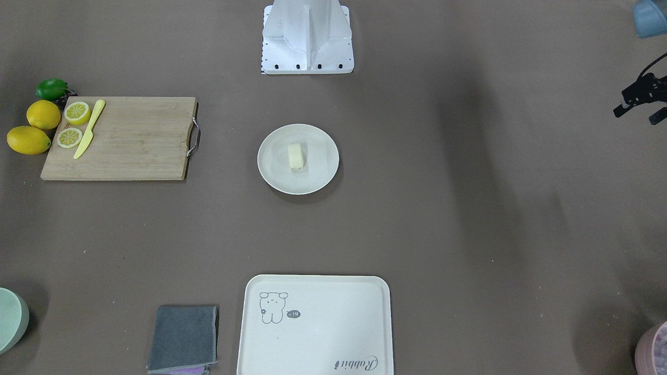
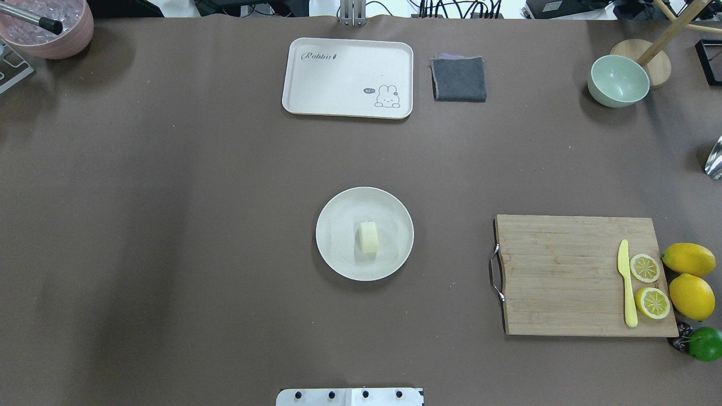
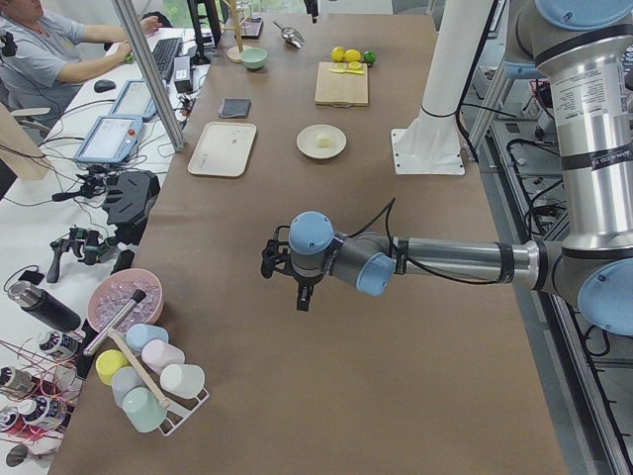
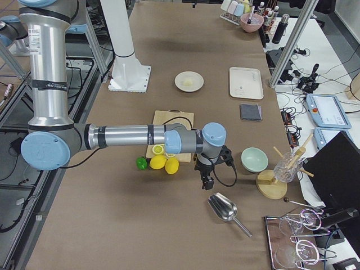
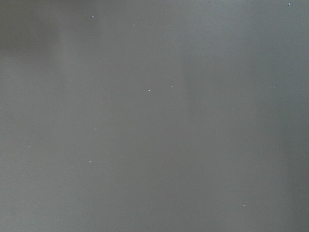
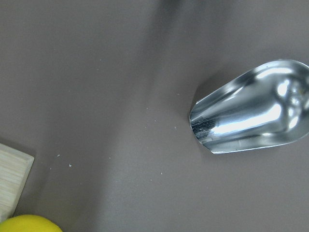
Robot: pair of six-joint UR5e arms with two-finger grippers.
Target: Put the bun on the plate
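Observation:
The pale cream bun (image 1: 295, 156) (image 2: 368, 237) lies on its side in the middle of the round off-white plate (image 1: 319, 174) (image 2: 338, 251) at the table's centre. Nothing touches either one. My left gripper (image 1: 637, 115) (image 3: 287, 282) hovers far off at the table's left end, with its two black fingers apart and nothing between them. My right gripper (image 4: 205, 179) shows only in the exterior right view, past the lemons and above the table near a metal scoop (image 6: 251, 106); it is open.
A wooden cutting board (image 2: 564, 276) holds a yellow knife (image 2: 626, 285) and two lemon halves (image 2: 648, 285), with whole lemons (image 2: 691, 282) and a lime (image 2: 706, 343) beside it. A cream tray (image 2: 338, 79), grey cloth (image 2: 458, 79), green bowl (image 2: 617, 82) and pink bowl (image 2: 51, 31) line the far edge.

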